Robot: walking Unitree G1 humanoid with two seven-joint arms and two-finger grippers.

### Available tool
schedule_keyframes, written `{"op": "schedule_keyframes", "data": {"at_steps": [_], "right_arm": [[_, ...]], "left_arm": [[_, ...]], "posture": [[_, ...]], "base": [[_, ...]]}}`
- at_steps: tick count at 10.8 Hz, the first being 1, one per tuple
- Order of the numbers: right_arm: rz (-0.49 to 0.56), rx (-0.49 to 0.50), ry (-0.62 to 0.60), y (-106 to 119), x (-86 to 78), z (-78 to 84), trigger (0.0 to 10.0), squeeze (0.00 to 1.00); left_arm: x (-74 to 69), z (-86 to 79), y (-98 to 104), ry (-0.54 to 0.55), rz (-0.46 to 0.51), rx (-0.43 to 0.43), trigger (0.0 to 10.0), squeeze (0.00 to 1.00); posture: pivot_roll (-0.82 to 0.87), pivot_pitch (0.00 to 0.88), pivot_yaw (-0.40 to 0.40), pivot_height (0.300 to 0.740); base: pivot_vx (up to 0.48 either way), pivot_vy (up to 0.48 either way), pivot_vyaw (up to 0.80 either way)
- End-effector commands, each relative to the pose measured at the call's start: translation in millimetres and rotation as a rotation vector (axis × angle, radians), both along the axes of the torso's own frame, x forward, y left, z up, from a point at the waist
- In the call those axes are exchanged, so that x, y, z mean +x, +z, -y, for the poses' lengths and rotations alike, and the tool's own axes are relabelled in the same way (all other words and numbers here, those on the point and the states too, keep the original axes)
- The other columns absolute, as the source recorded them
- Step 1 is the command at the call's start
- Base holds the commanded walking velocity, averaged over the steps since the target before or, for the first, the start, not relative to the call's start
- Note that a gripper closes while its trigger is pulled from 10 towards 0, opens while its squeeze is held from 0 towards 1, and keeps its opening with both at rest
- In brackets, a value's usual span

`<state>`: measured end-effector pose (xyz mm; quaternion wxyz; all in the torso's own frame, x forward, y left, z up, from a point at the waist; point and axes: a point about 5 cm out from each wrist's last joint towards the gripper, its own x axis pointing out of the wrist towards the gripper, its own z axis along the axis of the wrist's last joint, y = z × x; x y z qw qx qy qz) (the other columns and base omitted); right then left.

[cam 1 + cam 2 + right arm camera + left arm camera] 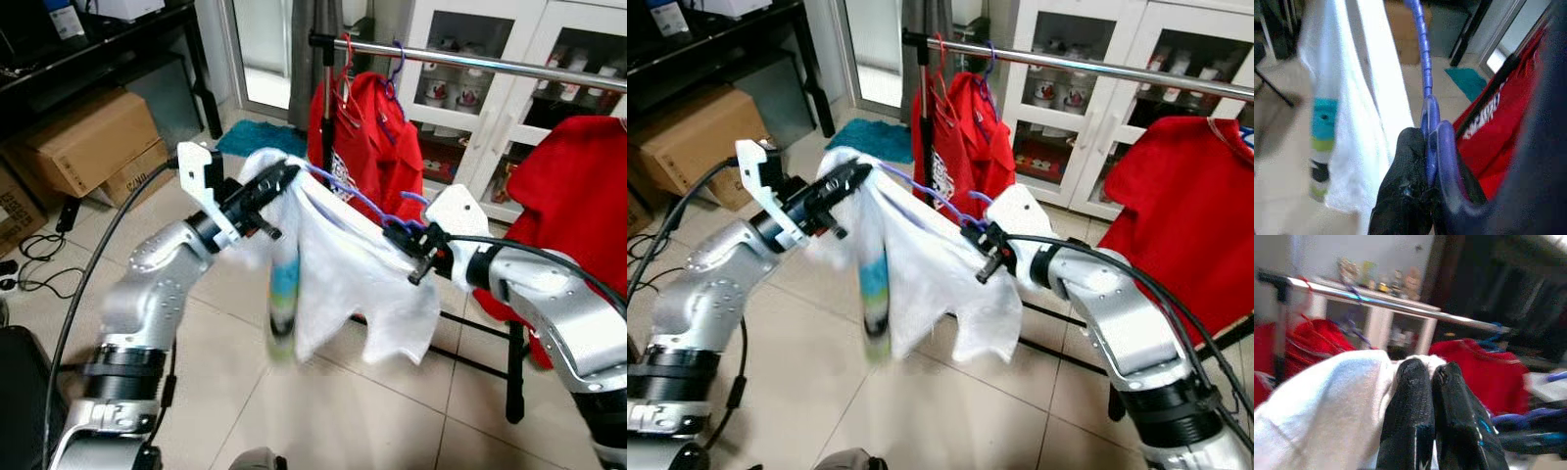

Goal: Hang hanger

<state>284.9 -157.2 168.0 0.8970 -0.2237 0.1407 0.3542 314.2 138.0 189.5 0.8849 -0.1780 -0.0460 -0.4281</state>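
- Left gripper [279, 179]: fingers [1410, 401] pressed together, pinching the white shirt [338, 274] at its left shoulder; the cloth wraps the tips, so whatever lies under them is hidden
- Right gripper [397, 235]: clamped narrow on the blue hanger [358, 201] at the base of its hook; its wrist view shows the plastic squeezed between the black fingers [1400, 196]
- The hanger spans between the two grippers, mostly buried in the shirt; its hook is hard to pick out against the red garment [377, 147] behind
- The shirt's printed stripe is blurred
- The rail [490, 64] runs beyond and above the hanger, well apart; a second red garment [568, 186] hangs at right, cut off by the edge
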Motion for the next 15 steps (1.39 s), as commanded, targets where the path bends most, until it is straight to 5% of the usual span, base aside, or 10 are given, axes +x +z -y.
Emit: {"op": "schedule_keyframes", "data": {"at_steps": [1,2,3,4,6,8,9,10,12,15], "right_arm": [[-0.176,-0.138,-0.073,-39.9,-6.9,16.3,0.0,0.00],[-0.187,-0.144,-0.076,-41.4,-8.9,20.3,0.0,0.00],[-0.196,-0.153,-0.070,-42.1,-11.0,25.4,0.0,0.00],[-0.197,-0.157,-0.070,-41.4,-12.0,32.4,0.0,0.00],[-0.163,-0.125,-0.079,-34.9,-10.0,37.5,0.0,0.00],[-0.028,0.114,-0.060,-2.7,-2.0,26.0,0.0,0.00],[-0.009,0.161,-0.008,5.3,-4.9,21.7,0.0,0.00],[-0.041,0.126,0.054,1.0,-14.1,23.6,0.0,0.00],[-0.113,0.053,0.057,-13.0,-27.8,40.7,0.0,0.00],[-0.101,0.029,0.020,-15.1,-28.8,52.0,0.0,0.00]], "left_arm": [[-16.5,12.5,53.5,-0.207,0.204,-0.149,0.0,0.00],[-11.8,0.3,70.6,-0.150,0.214,-0.291,0.0,0.00],[4.5,-23.9,88.3,0.039,0.246,-0.391,0.0,0.00],[20.3,-46.7,91.0,0.223,0.266,-0.204,0.0,0.00],[32.4,-69.4,85.1,0.426,0.288,0.160,0.0,0.00],[45.3,-87.0,49.0,0.581,0.246,0.612,0.0,0.00],[47.6,-93.4,35.1,0.637,0.223,0.690,0.0,0.00],[50.8,-108.3,37.3,0.773,0.199,0.620,0.0,0.00],[52.2,-128.3,44.8,0.862,0.197,0.558,0.0,0.00],[54.5,-123.2,36.2,0.799,0.179,0.523,0.0,0.00]], "posture": [[0.01,0.000,0.063,0.740],[0.00,0.000,0.065,0.740],[0.01,0.000,0.060,0.740],[0.01,0.000,0.053,0.740],[0.01,0.000,0.054,0.740],[0.01,0.000,0.063,0.740],[0.00,0.000,0.065,0.740],[0.00,0.000,0.064,0.740],[0.01,0.000,0.062,0.740],[0.01,0.000,0.067,0.740]], "base": [[0.000,0.000,0.00],[0.000,0.000,0.00],[0.000,0.000,0.00],[0.000,0.000,0.00],[0.000,0.000,0.00],[0.000,0.000,0.00],[0.000,0.000,0.00],[0.000,0.000,0.00],[0.000,0.000,0.00],[0.000,0.000,0.00]]}}
